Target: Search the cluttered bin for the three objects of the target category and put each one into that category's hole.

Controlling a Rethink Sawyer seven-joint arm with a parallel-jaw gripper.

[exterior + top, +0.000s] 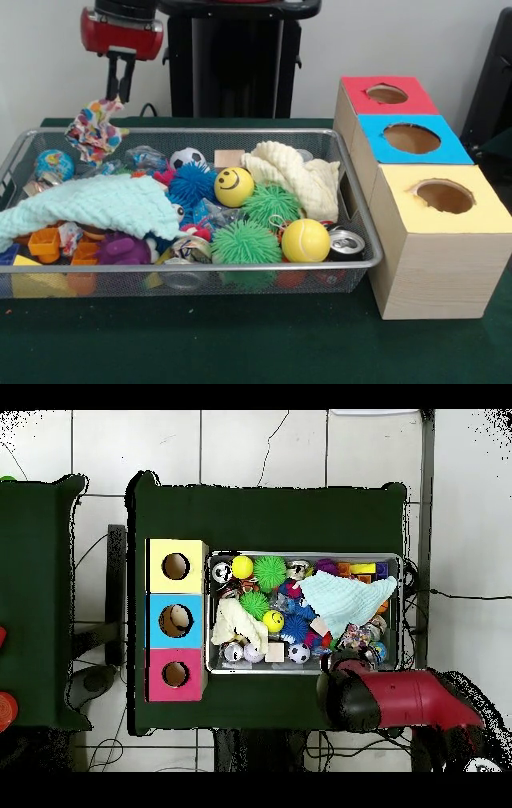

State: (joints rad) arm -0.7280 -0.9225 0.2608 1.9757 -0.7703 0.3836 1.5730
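Patchwork cloth piece [95,128] pinched in the hand [120,96] above the bin [240,267], overhead hidden under the arm [400,699].

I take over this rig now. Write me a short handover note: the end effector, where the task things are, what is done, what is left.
End effector: shut on a printed fabric piece, held above the far corner of the bin, at the end away from the boxes.
Yellow-topped box's hole: nearest the camera in the front view; nothing visible inside.
Done: one piece grasped and lifted.
Left: carry it across to the yellow hole and drop it. No other printed pieces can be picked out in the clutter; search for them.
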